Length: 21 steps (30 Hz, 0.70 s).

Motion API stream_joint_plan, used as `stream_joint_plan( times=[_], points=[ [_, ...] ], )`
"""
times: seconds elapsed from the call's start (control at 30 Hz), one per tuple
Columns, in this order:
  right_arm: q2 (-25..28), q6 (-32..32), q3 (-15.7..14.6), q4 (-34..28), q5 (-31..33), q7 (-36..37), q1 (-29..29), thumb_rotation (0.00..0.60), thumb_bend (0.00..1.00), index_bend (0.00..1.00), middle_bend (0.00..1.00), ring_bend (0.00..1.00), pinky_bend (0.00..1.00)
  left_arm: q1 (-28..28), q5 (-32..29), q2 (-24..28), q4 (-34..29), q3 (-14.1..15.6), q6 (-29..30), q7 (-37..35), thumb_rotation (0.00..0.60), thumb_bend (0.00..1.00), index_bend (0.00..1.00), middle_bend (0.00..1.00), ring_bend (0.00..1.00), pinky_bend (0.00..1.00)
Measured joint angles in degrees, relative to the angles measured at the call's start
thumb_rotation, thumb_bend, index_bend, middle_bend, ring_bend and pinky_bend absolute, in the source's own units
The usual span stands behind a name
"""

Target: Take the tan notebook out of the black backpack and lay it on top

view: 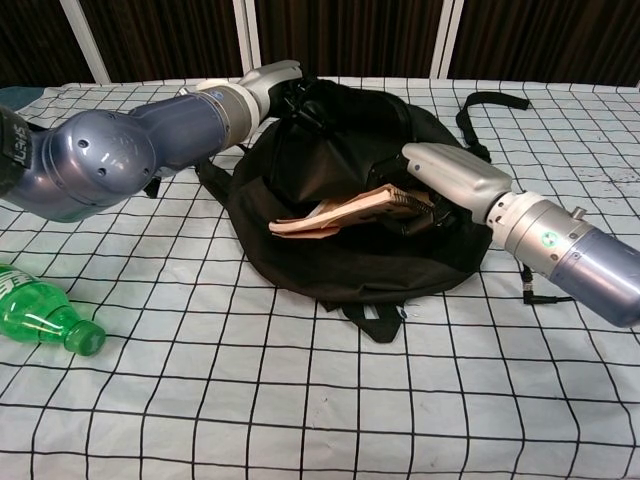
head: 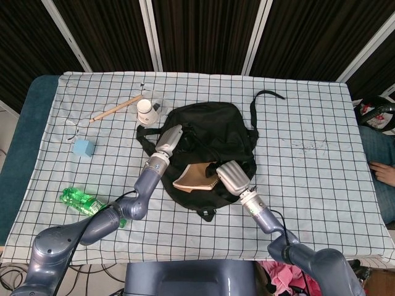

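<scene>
Head view: right hand (head: 229,176) is gripping the tan notebook (head: 194,176) at its spiral edge, lifting it tilted over the mouth of the black backpack (head: 213,132). Left hand (head: 168,140) is holding up the backpack's upper left flap; can't tell whether its fingers are closed on cloth. Off to the side: green bottle (head: 83,202), blue block (head: 83,148), paper cup (head: 145,111), wooden stick (head: 116,108).

Chest view: notebook (view: 335,213) is sitting half out of the opening, free end drooping left, covers fanning slightly. Right hand (view: 450,180) is clamping the bound end, fingers wrapped under. Left hand (view: 275,80) is holding up the top flap.

Handling guess: light, kraft card cover, matte and not slippery but flexible, so it's sagging away from the grip. Wire binding is the stiffest place to hold. Backpack (view: 340,255) is soft slack nylon, lumpy, a poor flat landing surface.
</scene>
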Motion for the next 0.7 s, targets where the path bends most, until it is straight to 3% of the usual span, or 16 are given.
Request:
stream_joint_plan(
  times=[0.37,0.7],
  points=[
    [3.5,6.6,0.3,-4.9,-0.3,2.7,-2.6,0.600,0.49,0.83,0.69,0.59,0.38,0.5,-0.7,0.2,0.7,0.1,-0.7,-0.2,0.600,0.47,0.68,0.70,0.33,0.22],
    [11.2,13.7,0.5,-16.5,-0.7,4.0,-6.7,0.600,0.50,0.83,0.69,0.60,0.38,0.4,0.3,-0.6,1.8,-0.1,-0.5,-2.6,0.600,0.47,0.68,0.69,0.33,0.22]
  ],
)
